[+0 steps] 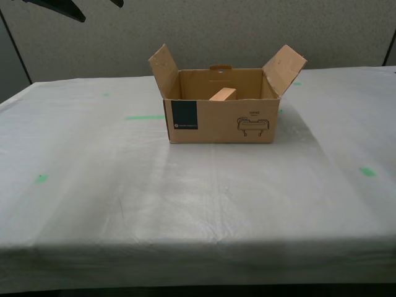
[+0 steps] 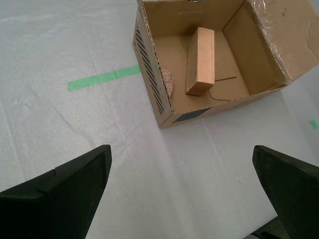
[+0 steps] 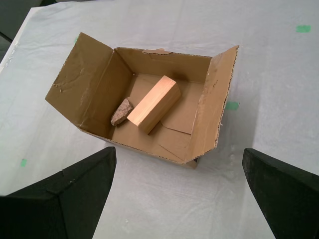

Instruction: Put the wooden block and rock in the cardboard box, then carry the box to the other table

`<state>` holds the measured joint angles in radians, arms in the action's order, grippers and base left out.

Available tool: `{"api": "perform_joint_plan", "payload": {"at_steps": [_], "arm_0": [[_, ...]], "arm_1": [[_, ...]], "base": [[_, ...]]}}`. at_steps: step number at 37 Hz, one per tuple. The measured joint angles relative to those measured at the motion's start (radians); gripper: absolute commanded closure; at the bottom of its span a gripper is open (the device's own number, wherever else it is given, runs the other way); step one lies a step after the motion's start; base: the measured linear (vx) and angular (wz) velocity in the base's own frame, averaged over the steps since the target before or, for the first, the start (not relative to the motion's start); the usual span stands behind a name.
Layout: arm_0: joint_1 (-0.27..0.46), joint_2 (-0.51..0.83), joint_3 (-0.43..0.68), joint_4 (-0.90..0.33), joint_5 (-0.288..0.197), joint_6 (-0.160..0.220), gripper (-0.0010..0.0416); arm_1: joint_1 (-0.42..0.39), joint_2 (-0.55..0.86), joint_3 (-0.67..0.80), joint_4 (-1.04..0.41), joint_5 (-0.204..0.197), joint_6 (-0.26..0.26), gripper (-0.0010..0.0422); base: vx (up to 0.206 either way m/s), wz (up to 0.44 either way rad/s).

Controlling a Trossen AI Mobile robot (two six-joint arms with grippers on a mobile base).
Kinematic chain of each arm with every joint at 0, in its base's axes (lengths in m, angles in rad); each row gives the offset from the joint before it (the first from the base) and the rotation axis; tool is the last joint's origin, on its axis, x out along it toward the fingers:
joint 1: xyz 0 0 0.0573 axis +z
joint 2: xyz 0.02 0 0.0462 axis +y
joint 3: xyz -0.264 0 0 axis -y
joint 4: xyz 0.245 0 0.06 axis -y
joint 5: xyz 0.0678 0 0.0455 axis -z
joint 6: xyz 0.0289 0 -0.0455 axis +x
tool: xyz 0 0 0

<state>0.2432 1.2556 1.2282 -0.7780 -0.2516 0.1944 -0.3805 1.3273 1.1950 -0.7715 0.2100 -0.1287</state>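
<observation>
The cardboard box (image 1: 219,124) stands with its flaps up on the other table (image 1: 185,204), which has a white cloth and green tape marks. Inside the box, the wooden block (image 1: 223,94) leans tilted on the floor (image 2: 200,59) (image 3: 153,103). The rock (image 2: 168,82) (image 3: 121,111) lies beside the block, against a side wall of the box. My second gripper (image 2: 180,159) hovers open over the cloth short of the box (image 2: 149,55), holding nothing. My first gripper (image 3: 179,157) is open too, above and short of the box (image 3: 89,89), with nothing between its fingers.
Green tape strips (image 1: 145,117) (image 2: 102,78) lie on the cloth near the box; smaller marks (image 1: 367,171) sit farther out. Dark parts of an arm (image 1: 62,9) show at the exterior view's top left. A grey partition wall stands behind the table.
</observation>
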Motion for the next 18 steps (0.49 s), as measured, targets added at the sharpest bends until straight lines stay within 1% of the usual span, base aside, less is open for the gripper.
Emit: {"api": "perform_joint_plan", "payload": {"at_steps": [18], "arm_0": [[-0.001,0.0,0.0,0.0,0.0,0.0,0.0053]], "arm_1": [[0.0,0.0,0.0,0.0,0.0,0.0,0.0025]], "base": [[0.0,0.0]]}}
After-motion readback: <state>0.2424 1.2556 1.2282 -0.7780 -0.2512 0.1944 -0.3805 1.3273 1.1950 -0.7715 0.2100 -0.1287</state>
